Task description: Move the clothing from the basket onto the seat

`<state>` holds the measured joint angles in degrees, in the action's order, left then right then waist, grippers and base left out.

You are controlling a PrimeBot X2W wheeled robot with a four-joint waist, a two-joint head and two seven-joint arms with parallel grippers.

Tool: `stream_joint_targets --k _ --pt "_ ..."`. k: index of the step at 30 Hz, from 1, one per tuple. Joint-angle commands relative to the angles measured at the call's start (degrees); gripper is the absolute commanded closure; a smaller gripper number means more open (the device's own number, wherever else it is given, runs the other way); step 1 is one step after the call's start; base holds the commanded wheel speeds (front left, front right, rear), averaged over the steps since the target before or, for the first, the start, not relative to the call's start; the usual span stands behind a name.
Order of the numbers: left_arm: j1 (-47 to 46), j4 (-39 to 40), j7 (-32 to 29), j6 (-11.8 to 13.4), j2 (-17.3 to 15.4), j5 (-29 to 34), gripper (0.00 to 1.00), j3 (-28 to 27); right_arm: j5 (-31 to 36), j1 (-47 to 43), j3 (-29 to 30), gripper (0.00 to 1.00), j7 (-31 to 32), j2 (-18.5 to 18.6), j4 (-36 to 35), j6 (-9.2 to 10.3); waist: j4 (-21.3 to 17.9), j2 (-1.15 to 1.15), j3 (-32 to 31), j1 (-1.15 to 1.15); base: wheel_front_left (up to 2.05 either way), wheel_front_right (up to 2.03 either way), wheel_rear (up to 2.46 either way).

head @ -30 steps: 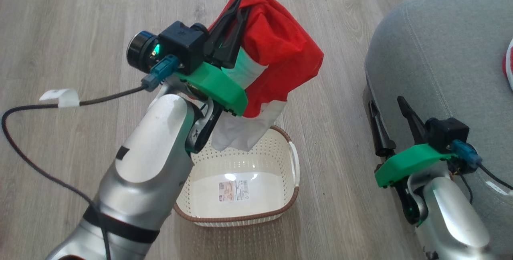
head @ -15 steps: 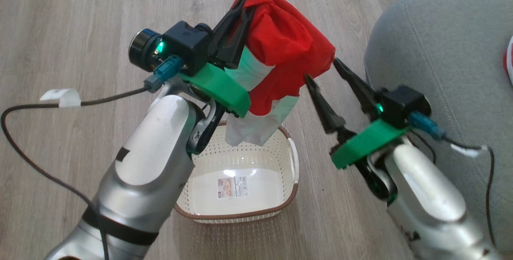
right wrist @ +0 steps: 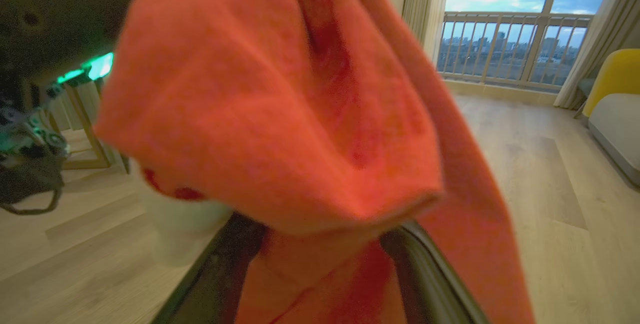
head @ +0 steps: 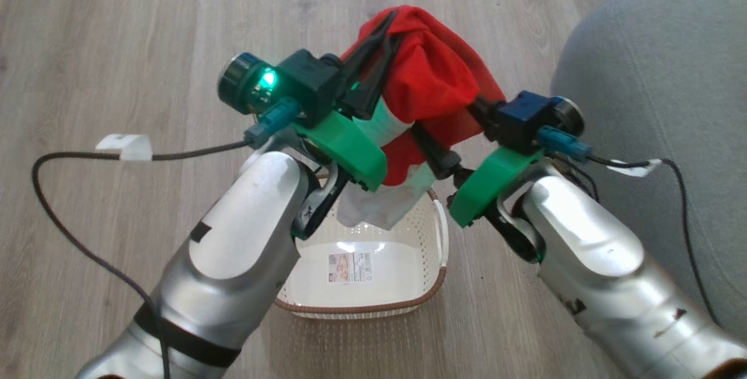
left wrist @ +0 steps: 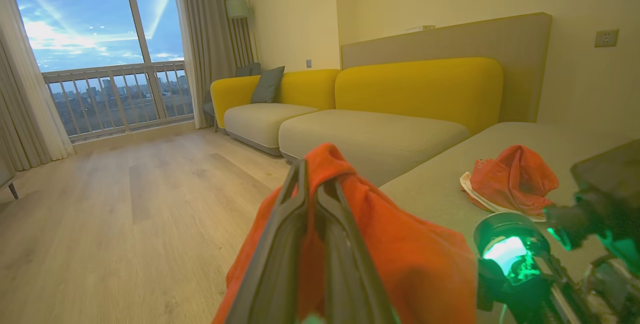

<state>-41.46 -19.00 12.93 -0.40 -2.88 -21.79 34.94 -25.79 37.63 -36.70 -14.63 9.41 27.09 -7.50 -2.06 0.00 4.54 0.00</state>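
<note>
Clothing was in two places: one red garment (head: 432,75) hung bunched in the air from the left gripper (head: 390,20), whose two dark fingers were pressed together on its topmost fold, while a second red garment (left wrist: 510,184) with white trim lay crumpled on the seat (head: 642,75), well beyond that gripper's tips and off to their right in the left wrist view. From the pinch the held garment draped down along the right side of the left gripper, and its white band (head: 379,207) dangled lowest, beneath the gripper's green mount. The right gripper (head: 454,128) was spread wide, one finger on each side of the garment's lower red fold; its fingers (right wrist: 425,274) stood well apart with cloth lying between and over them, and fabric hid the tips, so it could not be told whether they touched it. Directly below both grippers the basket (head: 435,285) stood on the wooden floor (head: 117,46), a label sticker (head: 350,267) showing on its pale bottom. The seat's rounded edge lay just to the right of the right gripper's forearm
</note>
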Motion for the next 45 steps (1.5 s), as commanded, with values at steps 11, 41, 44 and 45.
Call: stream_joint_targets --k 11,41,44,45 --pt "-2.9 2.1 0.5 -0.6 -0.1 -2.1 1.00 2.4 -0.9 9.4 -4.6 0.10 -0.4 -5.1 11.5 0.01 3.3 0.00 0.7 0.00 0.00 0.00 0.00" --pt "0.2 -5.2 2.0 -1.4 -2.3 -2.6 0.00 0.7 0.2 0.6 10.1 1.00 -0.4 -1.4 2.3 0.01 -8.6 0.00 2.1 0.00 0.00 0.00 0.00" --pt "1.2 -5.5 2.1 -1.7 -2.5 -2.4 0.00 -0.4 0.4 -0.5 11.6 1.00 -0.4 -0.8 1.2 0.01 -11.7 0.00 2.5 0.00 0.00 0.00 0.00" --pt "1.5 -5.7 2.1 -1.9 -2.5 -2.1 0.00 -0.6 0.6 -0.8 12.2 1.00 -0.4 -0.6 0.8 0.01 -12.6 0.00 2.6 0.00 0.00 0.00 0.00"
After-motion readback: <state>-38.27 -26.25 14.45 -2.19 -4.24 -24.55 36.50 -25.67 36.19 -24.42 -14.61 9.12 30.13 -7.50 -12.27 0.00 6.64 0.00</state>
